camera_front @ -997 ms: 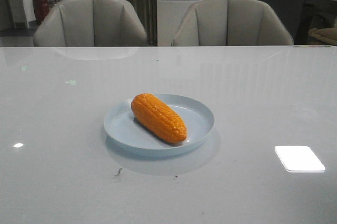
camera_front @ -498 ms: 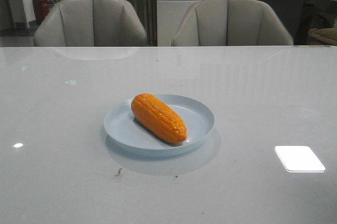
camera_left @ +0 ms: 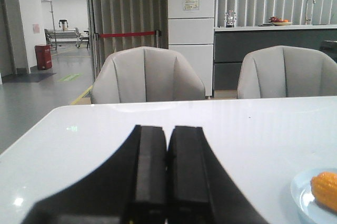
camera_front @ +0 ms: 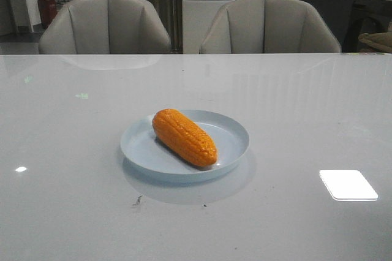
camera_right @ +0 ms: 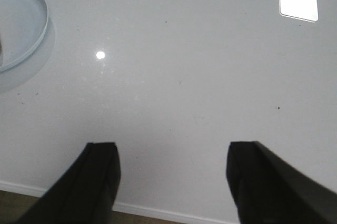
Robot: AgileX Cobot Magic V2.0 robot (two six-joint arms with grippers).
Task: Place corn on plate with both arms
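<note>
In the front view the corn (camera_front: 184,137) lies on the pale blue plate (camera_front: 233,133), set at a slant with one rounded end near the plate's far left rim and the other toward its near middle; the plate sits on the glossy white table (camera_front: 73,151), and two grey armchairs (camera_front: 104,25) stand behind the table's far edge. No arm shows in this view. In the left wrist view the left gripper (camera_left: 167,169) has its two black fingers (camera_left: 150,166) pressed flat together with nothing between them, held above the table, while a sliver of the plate and the end of the corn (camera_left: 325,190) show off to one side. In the right wrist view the right gripper (camera_right: 171,176) has its fingers (camera_right: 100,174) spread wide apart and empty over the table's near edge, with part of the plate's rim (camera_right: 41,27) well apart from them.
</note>
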